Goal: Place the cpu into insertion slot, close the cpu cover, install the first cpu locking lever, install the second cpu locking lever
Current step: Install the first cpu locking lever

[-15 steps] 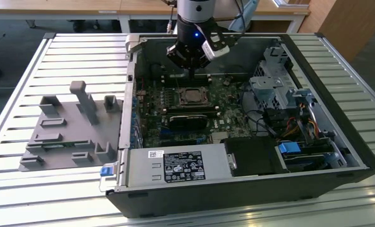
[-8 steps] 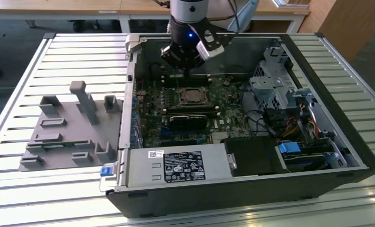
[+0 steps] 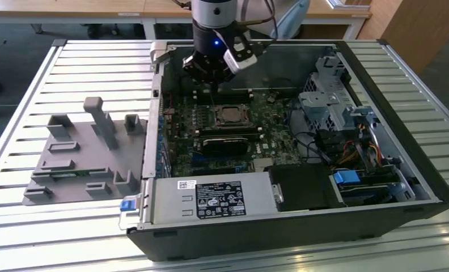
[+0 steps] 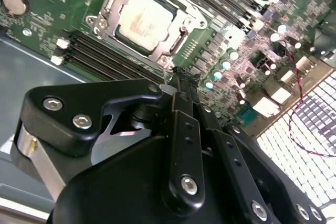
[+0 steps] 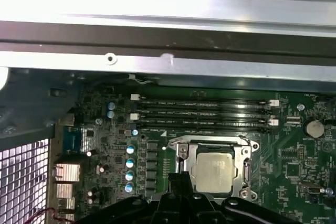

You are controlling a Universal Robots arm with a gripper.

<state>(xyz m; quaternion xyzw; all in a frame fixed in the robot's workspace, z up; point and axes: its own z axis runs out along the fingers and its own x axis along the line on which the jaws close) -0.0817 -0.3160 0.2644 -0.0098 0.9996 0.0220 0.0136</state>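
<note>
Your open computer case [image 3: 300, 235] lies on a pale slatted metal counter [image 3: 28, 226] that covers most of the exterior view. On the exterior view's left, a grey moulded holder [image 3: 81, 150] rests on the slats just beside the case. Beyond the counter, along the upper edge of that view, you can see wooden desks [image 3: 73, 8] over a dark floor, with a wooden cabinet [image 3: 406, 22] in the upper right corner.

Your arm hangs over the far side of the case, in the upper middle of the exterior view. The pincer [image 3: 211, 79] has its fingers pressed together, with nothing between them. In both wrist views the pincer [image 4: 181, 77] [image 5: 177, 179] hovers above the green circuit board [image 5: 299, 156], near the socket but apart from it.

The chip [image 3: 228, 115] sits in the middle of the board, in the socket [image 4: 122, 34]. A metal frame [image 5: 244, 166] lies flat around the chip's edges. Long black memory slots [image 5: 205, 114] run beside it. A silver power box [image 3: 209, 199] fills the near side of the case.
</note>
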